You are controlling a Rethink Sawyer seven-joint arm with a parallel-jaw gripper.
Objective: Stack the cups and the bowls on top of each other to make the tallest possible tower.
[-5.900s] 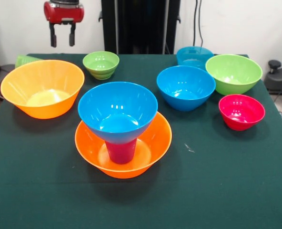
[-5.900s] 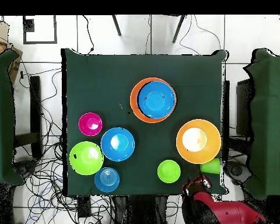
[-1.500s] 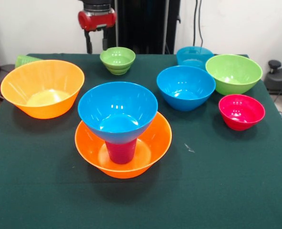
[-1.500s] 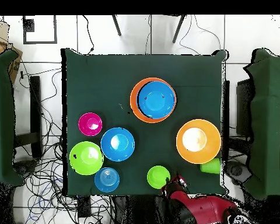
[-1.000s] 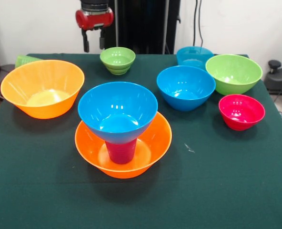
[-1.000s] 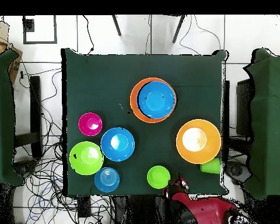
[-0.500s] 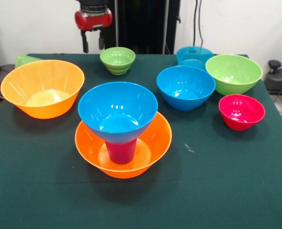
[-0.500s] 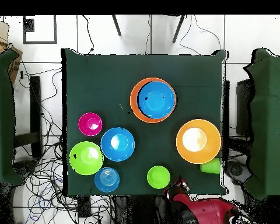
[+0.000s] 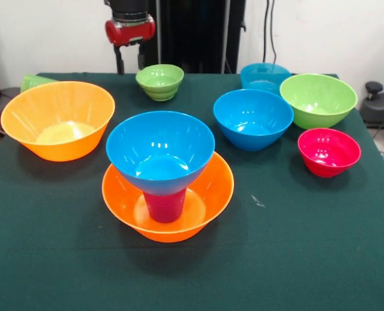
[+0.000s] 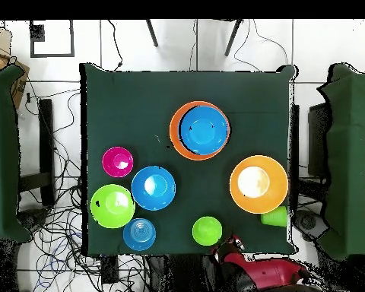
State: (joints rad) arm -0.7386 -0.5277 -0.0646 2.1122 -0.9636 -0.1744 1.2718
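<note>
A bench (image 9: 296,259) covered in dark green cloth holds a spread of bright plastic bowls and cups. Near the front stands the tower (image 9: 163,175): a wide orange bowl (image 9: 208,197) on the cloth, a purple-magenta cup (image 9: 165,204) standing inside it, and a blue bowl (image 9: 159,149) resting on top of the cup. In the overhead view the blue bowl sits slightly off centre over the orange one.

A second large orange bowl (image 9: 57,118) sits alone, well apart to the left in the front view. Behind it, at the bench's edge, a light green cup (image 9: 33,81) is mostly hidden; from overhead it lies just beside that bowl's rim (image 10: 274,217).

To the right in the front view are four more bowls: another blue bowl (image 9: 253,118), a large lime green bowl (image 9: 318,99) just beside it, a teal bowl (image 9: 264,76) behind them, and a small red-pink bowl (image 9: 329,151) nearest the front.

At the far edge a small lime green bowl (image 9: 159,81) sits empty on the cloth. The robot's gripper (image 9: 130,63), with a red body and black fingers, hangs just beside this bowl and above the bench. Its jaws stand parted a little and hold nothing.
</note>
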